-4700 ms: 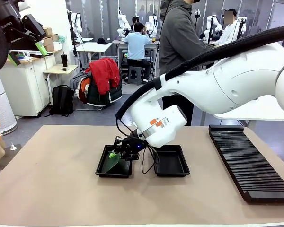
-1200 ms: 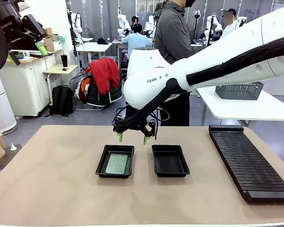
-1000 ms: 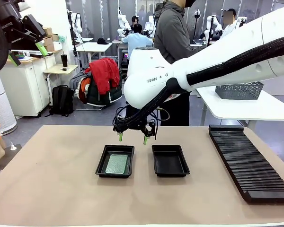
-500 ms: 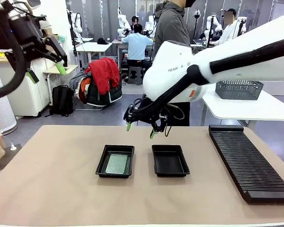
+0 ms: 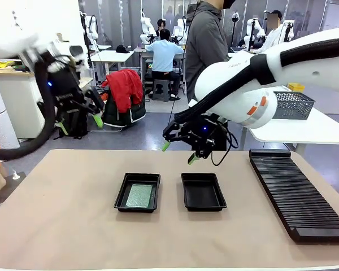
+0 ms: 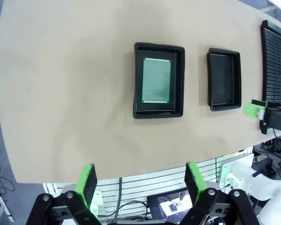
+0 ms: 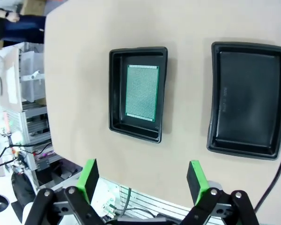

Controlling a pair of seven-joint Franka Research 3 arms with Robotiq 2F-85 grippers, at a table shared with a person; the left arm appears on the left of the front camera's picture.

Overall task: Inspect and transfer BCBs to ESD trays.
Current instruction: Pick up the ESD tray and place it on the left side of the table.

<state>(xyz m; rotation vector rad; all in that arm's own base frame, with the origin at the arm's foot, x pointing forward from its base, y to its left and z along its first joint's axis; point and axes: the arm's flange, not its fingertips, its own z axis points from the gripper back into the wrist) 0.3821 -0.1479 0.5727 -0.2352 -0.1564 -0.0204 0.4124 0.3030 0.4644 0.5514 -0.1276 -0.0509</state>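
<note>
BCB point(image 5: 139, 196): one green board. It lies flat on the floor of the left tray point(image 5: 137, 176), with black rim all round it.
table point(image 5: 62, 226): big and tan. The two trays sit near its middle and the rack runs along its right side.
rack point(image 5: 296, 195): long and black, with many thin slots made to hold boards on edge. The slots look bare.
left tray: its low walls keep the board from sliding off, so it is a safe spot for it.
right tray point(image 5: 203, 192): just beside the left tray, with a strip of table between them. It is bare inside. I think it waits for the next board.
right gripper point(image 5: 179, 152): up in the air above the far edge of the trays, tipped down at them. Its green fingers are spread wide and there is nothing between them.
left gripper point(image 5: 79, 124): high over the far left of the table, well apart from the trays. Its fingers are spread wide too, with nothing in them. Its camera looks down on both trays, maybe to check the board.
job so far: one board is in its tray, I think. Where the next board comes from I cannot tell.
</note>
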